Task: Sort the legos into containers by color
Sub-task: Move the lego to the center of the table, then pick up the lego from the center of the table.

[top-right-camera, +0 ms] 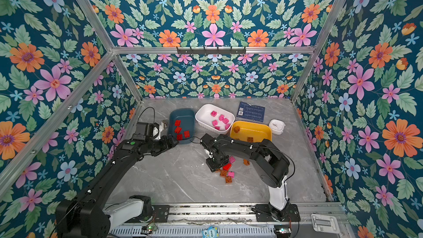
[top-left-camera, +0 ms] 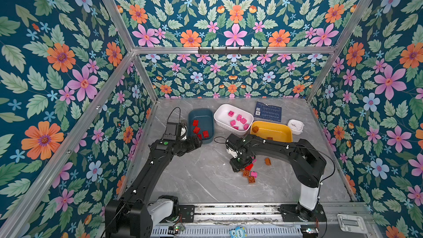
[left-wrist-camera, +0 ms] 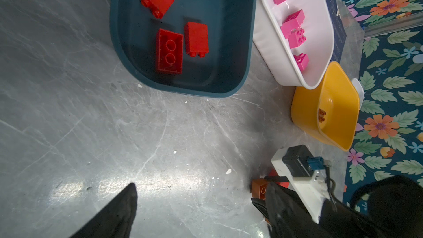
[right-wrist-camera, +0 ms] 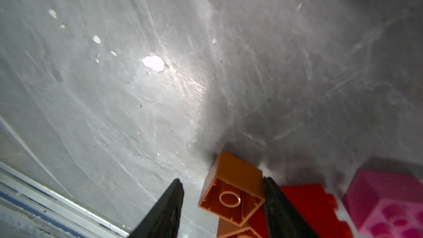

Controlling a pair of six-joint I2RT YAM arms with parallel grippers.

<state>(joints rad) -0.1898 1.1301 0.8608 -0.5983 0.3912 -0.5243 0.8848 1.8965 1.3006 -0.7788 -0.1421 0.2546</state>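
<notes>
The containers stand in a row at the back: a teal bin (top-left-camera: 200, 110) with red legos (top-left-camera: 196, 130), a white bin (top-left-camera: 223, 111) with pink legos (top-left-camera: 239, 117), and a yellow bin (top-left-camera: 274, 129) with brown-orange ones (top-left-camera: 255, 129). Loose legos (top-left-camera: 250, 175) lie mid-table. My right gripper (right-wrist-camera: 222, 179) is down at this heap, open. An orange brick (right-wrist-camera: 238, 172) lies between its jaws, touching one finger with a gap to the other. A red brick (right-wrist-camera: 309, 202) and a pink brick (right-wrist-camera: 384, 198) lie beside it. My left gripper (left-wrist-camera: 201, 202) hangs wide open and empty near the teal bin (left-wrist-camera: 229, 88).
A small white round dish (top-left-camera: 295, 126) and a flat dark blue card (top-left-camera: 268, 111) sit at the back right. One brown brick (top-left-camera: 267, 161) lies apart from the heap. Flowered walls close three sides, and a metal rail (top-left-camera: 229, 209) runs along the front.
</notes>
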